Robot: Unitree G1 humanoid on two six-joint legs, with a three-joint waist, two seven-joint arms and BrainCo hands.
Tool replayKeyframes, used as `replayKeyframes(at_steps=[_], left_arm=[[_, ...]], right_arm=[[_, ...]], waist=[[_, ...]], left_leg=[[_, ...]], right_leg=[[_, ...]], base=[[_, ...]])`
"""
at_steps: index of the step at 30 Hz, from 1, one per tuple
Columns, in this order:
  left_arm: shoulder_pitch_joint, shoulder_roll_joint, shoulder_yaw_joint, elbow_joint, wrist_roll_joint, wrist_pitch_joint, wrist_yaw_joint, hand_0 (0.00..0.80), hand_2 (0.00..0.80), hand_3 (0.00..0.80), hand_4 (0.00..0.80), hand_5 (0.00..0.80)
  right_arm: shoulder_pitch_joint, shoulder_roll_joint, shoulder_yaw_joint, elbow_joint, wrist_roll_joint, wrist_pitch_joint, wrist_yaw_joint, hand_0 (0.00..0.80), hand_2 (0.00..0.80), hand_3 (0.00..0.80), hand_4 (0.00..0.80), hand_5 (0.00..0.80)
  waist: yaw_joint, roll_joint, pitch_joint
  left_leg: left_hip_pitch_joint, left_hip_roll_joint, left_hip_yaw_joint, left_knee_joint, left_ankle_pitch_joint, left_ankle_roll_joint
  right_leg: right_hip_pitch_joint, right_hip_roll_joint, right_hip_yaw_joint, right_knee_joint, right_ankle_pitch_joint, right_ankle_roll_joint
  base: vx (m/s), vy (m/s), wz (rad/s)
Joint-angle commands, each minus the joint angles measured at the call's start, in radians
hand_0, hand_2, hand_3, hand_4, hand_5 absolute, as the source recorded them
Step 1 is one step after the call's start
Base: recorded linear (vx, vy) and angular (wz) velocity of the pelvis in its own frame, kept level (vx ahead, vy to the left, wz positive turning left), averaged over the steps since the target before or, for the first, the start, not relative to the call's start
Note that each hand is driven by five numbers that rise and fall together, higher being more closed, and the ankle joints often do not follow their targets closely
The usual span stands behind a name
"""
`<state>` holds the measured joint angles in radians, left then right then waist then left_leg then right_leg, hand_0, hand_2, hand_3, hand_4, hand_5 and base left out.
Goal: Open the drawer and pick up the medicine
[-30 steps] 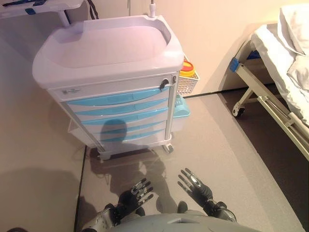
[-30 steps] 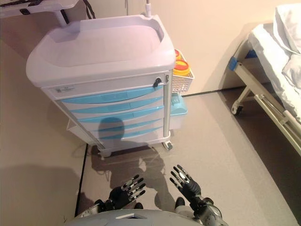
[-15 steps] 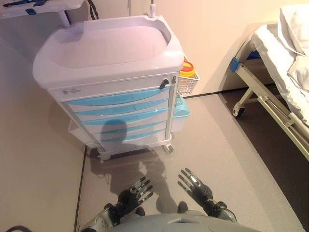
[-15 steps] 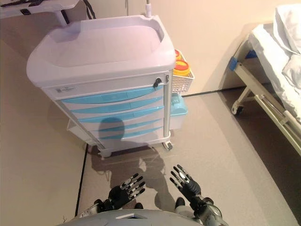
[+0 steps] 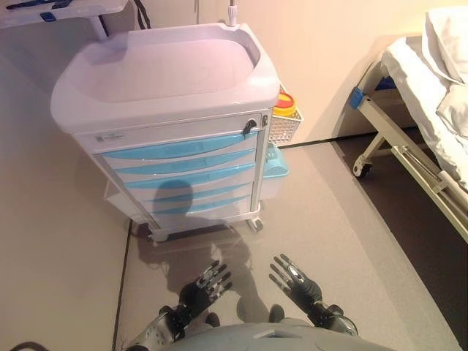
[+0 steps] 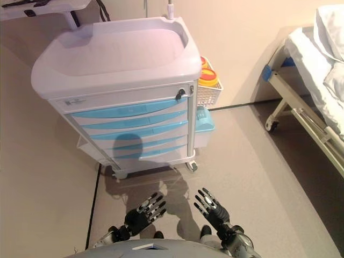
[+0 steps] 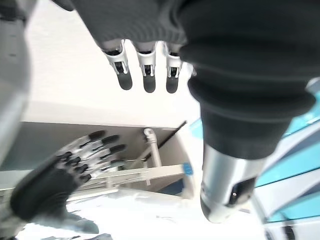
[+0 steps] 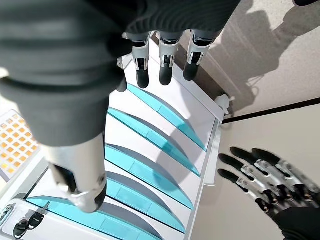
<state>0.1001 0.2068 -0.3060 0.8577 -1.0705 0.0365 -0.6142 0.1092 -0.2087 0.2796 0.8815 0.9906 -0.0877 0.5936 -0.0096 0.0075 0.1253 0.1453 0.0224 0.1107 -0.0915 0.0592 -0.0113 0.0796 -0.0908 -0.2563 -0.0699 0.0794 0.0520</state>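
Cart (image 5: 164, 88) positioned against wall; all blue drawers (image 5: 179, 162) closed. Medicine not seen in any view. Left hand (image 5: 203, 287) and right hand (image 5: 295, 278) held low above floor (image 5: 344, 241), well apart from cart, fingers straight and spread, nothing gripped. Basket (image 5: 284, 124) hung on cart side. Bed (image 5: 424, 95) located to right.

The shut drawers (image 5: 183, 150) hide any medicine; the bed (image 5: 424, 95) is cut off.

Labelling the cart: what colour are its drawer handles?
Light blue drawer handles on white fronts, clearest in the right eye view.
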Motion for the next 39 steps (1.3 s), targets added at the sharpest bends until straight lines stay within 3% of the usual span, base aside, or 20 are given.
replayKeyframes(at_steps=[1,9,18,26,39], left_arm=[[-0.056,-0.038,0.049,0.011,-0.089,-0.126,0.046,0.000,0.000,0.000,0.000,0.000],[-0.037,-0.051,0.051,0.015,-0.123,-0.007,-0.091,0.000,0.000,0.000,0.000,0.000],[-0.047,-0.061,0.060,0.031,-0.189,0.035,-0.155,0.000,0.000,0.000,0.000,0.000],[-0.082,-0.073,0.073,0.028,-0.239,0.035,-0.203,0.000,0.000,0.000,0.000,0.000],[-0.231,-0.077,0.111,-0.023,-0.451,0.025,-0.267,0.000,0.000,0.000,0.000,0.000]], right_arm=[[-0.045,0.031,0.001,-0.012,0.011,-0.032,0.022,0.000,0.000,0.000,0.000,0.000],[-0.043,0.024,-0.006,-0.008,0.029,-0.033,0.034,0.000,0.000,0.000,0.000,0.000],[-0.045,0.010,-0.011,-0.044,0.069,-0.045,0.051,0.000,0.000,0.000,0.000,0.000],[-0.053,-0.016,-0.003,-0.118,0.038,-0.085,0.087,0.000,0.000,0.000,0.000,0.000],[-0.056,-0.033,0.029,-0.190,0.027,-0.098,0.124,0.000,0.000,0.000,0.000,0.000]], waist=[[0.015,0.003,0.023],[0.019,0.001,0.041],[0.009,0.018,0.112],[-0.004,0.022,0.241],[-0.046,-0.025,0.364]], left_leg=[[-0.060,-0.002,-0.058,0.004,-0.047,-0.026],[-0.059,0.002,-0.058,0.004,-0.049,-0.025],[-0.115,0.003,-0.061,0.045,-0.054,-0.016],[-0.266,-0.033,-0.062,0.241,-0.104,0.000],[-0.498,-0.050,-0.020,0.482,-0.174,0.044]], right_leg=[[0.051,0.008,-0.028,0.114,-0.163,0.028],[0.044,0.006,-0.028,0.126,-0.166,0.025],[-0.045,-0.014,-0.013,0.230,-0.199,0.012],[-0.190,-0.038,0.022,0.397,-0.238,-0.007],[-0.464,-0.033,0.123,0.613,-0.249,-0.015]], base=[[0.000,0.000,0.00],[0.034,-0.004,0.02],[0.027,0.066,0.00],[-0.004,0.095,0.02],[0.017,0.069,-0.12]])
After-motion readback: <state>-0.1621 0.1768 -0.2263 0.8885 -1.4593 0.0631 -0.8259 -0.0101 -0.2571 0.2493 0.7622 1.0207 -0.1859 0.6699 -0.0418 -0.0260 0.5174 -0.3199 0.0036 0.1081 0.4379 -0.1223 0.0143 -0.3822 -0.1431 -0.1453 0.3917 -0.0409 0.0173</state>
